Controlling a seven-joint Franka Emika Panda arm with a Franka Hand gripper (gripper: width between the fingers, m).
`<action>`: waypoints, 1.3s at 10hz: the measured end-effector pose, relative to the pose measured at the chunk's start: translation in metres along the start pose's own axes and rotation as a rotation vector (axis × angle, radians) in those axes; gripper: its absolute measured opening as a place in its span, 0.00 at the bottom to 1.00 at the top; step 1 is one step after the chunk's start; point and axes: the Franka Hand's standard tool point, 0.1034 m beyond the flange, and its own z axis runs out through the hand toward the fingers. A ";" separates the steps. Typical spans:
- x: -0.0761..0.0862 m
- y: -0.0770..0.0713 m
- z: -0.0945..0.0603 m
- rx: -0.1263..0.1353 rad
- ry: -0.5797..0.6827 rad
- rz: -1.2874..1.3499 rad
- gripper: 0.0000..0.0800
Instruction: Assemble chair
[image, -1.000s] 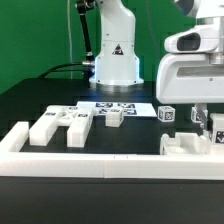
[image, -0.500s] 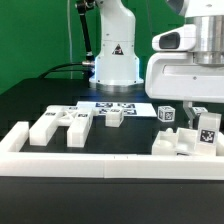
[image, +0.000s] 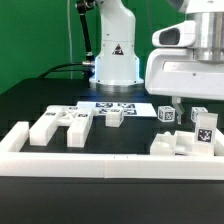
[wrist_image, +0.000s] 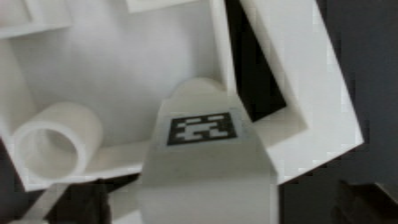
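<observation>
**Asker:** What does the exterior view show?

**Describer:** A black table (image: 140, 132) in front of a green backdrop (image: 30, 40). The arm's white base (image: 115, 55) stands at upper centre. Its bulky white hand housing (image: 190, 65) fills the upper right of the frame. A long white border rail (image: 100, 162) runs across the bottom, and the marker board (image: 115, 104) lies flat at centre, just below the base.

**Asker:** Where is the chair?

**Describer:** The chair (image: 172, 149) is in separate matte-white pieces on the table. Several long pieces (image: 60, 124) lie together at left centre. A small block (image: 115, 117) sits at centre, and a tagged cube (image: 167, 113) sits right of centre. At lower right, under the hand housing, a chunky cluster (image: 182, 144) rests just behind the rail. An upright tagged block (image: 205, 128) rises at its right side. I cannot tell whether the two are joined.

**Asker:** And the jaws?

**Describer:** They hang above the cluster. One pale grey finger (image: 178, 100) shows left of the upright block, clear of it, and the other is hard to make out. The jaws look spread wide, with nothing gripped.

**Asker:** What does the wrist view show?

**Describer:** Very close up, a tall white piece bearing a square tag (wrist_image: 201, 127), white walls (wrist_image: 285, 60) around it, and a rounded white peg (wrist_image: 63, 140) beside it.
</observation>
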 end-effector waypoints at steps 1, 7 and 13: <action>-0.004 0.001 -0.004 -0.002 -0.001 -0.013 0.81; -0.011 0.001 -0.012 -0.006 0.000 -0.051 0.81; -0.039 0.051 -0.017 -0.005 -0.003 -0.279 0.81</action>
